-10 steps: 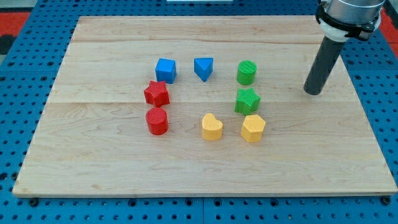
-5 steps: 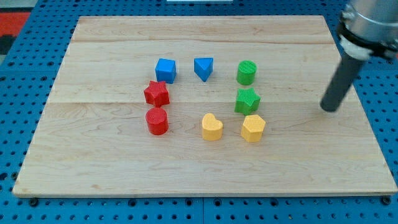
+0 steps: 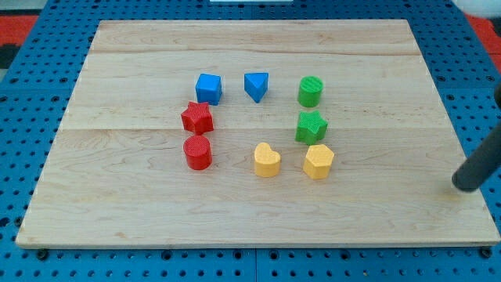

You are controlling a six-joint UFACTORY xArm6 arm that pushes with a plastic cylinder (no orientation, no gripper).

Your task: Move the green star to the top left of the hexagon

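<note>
Now my tip (image 3: 467, 186) at board's right edge — well right of yellow hexagon (image 3: 318, 161), touching nothing.

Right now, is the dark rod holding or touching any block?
Nothing is held. My tip sits near the wooden board's right edge, well apart from the yellow hexagon block and green star block.

- Pale, matt wooden board (image 3: 117, 172), grain visible.
- Green star (image 3: 311, 126) and yellow hexagon (image 3: 318, 161): ridged, matt plastic.
- Blue perforated base (image 3: 23, 157) surrounds it.
</note>
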